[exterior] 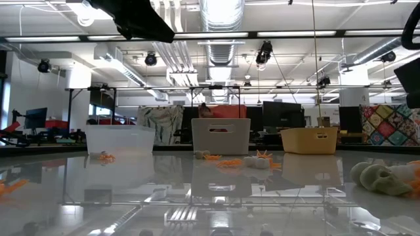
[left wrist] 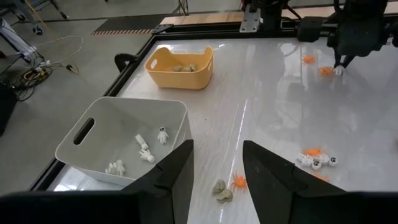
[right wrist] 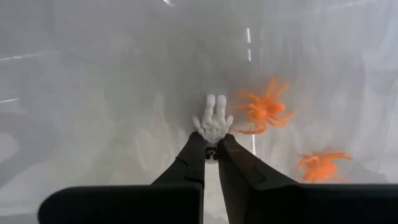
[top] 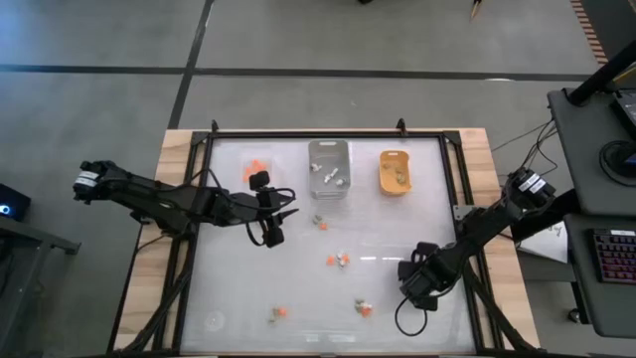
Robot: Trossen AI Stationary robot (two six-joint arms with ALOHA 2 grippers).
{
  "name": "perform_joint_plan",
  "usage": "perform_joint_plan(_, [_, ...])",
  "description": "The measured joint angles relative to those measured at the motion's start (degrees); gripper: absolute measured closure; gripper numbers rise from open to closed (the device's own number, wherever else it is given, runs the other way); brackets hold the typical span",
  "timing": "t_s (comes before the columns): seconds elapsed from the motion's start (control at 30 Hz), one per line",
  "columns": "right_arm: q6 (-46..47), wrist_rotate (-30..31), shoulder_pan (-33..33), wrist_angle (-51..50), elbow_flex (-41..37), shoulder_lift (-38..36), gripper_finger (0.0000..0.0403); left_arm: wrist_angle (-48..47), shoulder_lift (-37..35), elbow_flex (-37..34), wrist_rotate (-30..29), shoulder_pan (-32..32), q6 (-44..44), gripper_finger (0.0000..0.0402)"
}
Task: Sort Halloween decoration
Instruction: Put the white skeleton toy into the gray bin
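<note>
Pinching a white skeleton figure [right wrist: 212, 124] between closed fingers, the right gripper [right wrist: 211, 149] has an orange spider [right wrist: 266, 111] just beside; next, lift toward the grey tray [top: 329, 167]. The left gripper [left wrist: 216, 163] hovers with fingers apart.

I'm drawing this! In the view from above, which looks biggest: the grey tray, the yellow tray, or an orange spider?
1. Grey tray
2. Yellow tray, a little smaller
3. Orange spider, by far the smallest
</note>
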Motion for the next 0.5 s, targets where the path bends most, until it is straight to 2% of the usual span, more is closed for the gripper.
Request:
perform_joint_plan(0.3, [1.3,0.3,-0.3,0.6,4.0,-4.5,0.0389,1.2,0.0,-0.3,0.0,0.0,0.0,0.0281])
perform_joint_plan(0.37, [1.1,4.2,-0.8,2.9,4.8,-5.8,0.0389,1.6,0.0,-0.5,0.0,0.0,0.0,0.028])
perform_joint_plan(0.5, [-3.9,16.1,-3.7,12.5,4.9,-8.7,0.039,2.2,0.0,-0.8,0.0,0.0,0.0,0.028])
